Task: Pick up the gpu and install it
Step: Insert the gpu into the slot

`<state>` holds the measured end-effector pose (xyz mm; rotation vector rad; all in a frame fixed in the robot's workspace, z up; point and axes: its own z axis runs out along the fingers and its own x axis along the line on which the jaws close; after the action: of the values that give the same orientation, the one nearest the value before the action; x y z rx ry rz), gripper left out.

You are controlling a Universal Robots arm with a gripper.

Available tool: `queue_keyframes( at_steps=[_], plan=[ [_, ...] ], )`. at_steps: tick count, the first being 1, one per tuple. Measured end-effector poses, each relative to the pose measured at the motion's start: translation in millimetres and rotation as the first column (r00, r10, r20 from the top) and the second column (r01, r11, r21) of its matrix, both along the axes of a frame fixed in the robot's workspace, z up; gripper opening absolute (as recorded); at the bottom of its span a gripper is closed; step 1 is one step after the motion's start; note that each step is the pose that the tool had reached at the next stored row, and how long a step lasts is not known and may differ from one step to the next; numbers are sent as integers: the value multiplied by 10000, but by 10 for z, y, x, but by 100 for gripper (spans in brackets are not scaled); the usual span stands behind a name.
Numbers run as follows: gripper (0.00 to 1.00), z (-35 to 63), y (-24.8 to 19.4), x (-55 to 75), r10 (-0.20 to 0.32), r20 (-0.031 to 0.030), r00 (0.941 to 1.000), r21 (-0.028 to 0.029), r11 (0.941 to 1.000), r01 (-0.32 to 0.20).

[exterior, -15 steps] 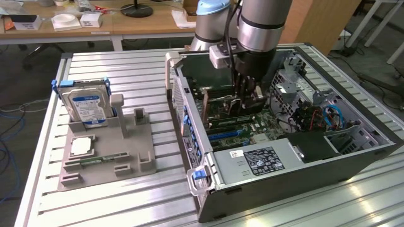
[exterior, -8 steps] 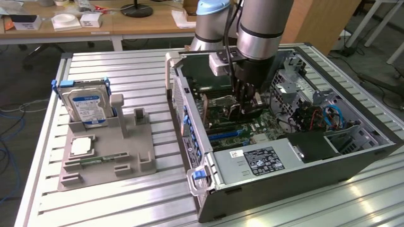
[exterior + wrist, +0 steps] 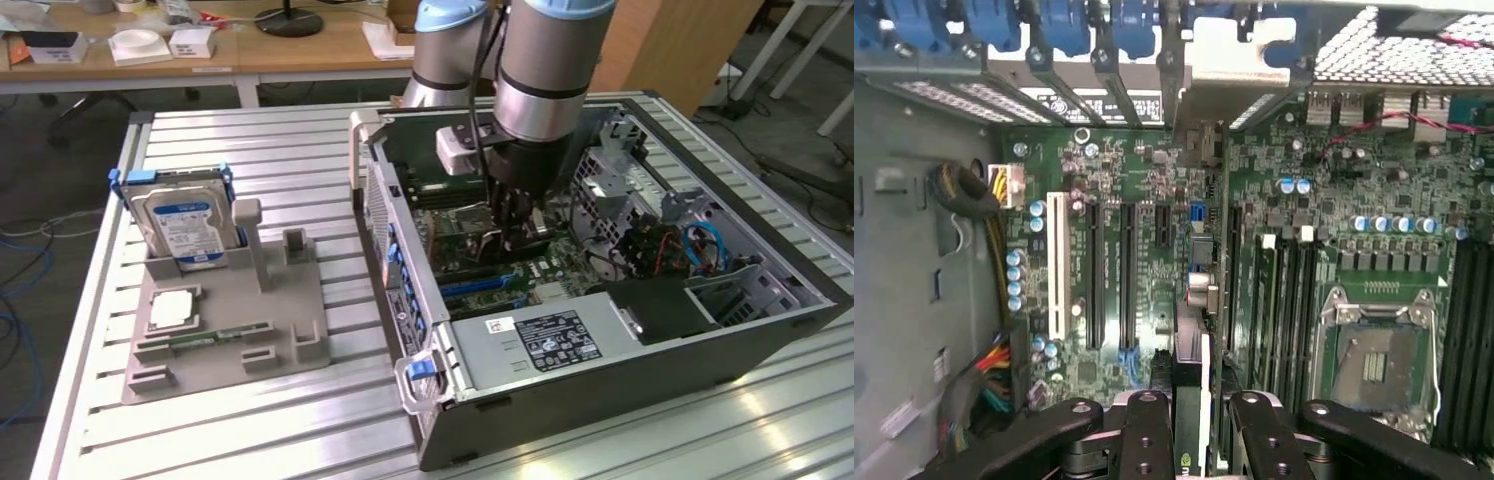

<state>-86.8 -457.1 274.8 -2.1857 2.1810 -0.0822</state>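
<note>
An open computer case is seen lying on its side on a slatted metal table in the exterior view, its inside exposed upward. Inside it a green motherboard is laid flat, with a drive cage at about 2 o'clock of the case and a labelled power supply at about 6 o'clock. At 9 o'clock of the case a grey holder tray is placed on the table; a silver hard drive with a blue-white label is stood upright in its rear slot, and a small square chip is laid flat in a shallow recess nearer the front.

The arm is lowered into the case, and the gripper is seen just above the motherboard. The table, the tray and the desks behind are given by the exterior view. The wrist view gives the board close up: long expansion slots, a white slot, an empty processor socket, memory slots and the blue-tabbed rear brackets.

In the wrist view the gpu is seen edge-on as a thin card, held upright between the black fingers. The gripper is closed narrowly on its upper edge, and the card extends away from the gripper toward the board, between the expansion slots and the memory slots. Whether its lower edge is seated in a slot cannot be told.
</note>
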Motion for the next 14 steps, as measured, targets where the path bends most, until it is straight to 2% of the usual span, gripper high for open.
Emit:
queue_keyframes(
  at_steps=[7, 14],
  plan=[
    [27, -120, 0, -26, -2, -1, 10000, -1, 10000, 2],
    [27, -186, 0, -79, -1, 0, 10000, 0, 10000, 1]
  ],
)
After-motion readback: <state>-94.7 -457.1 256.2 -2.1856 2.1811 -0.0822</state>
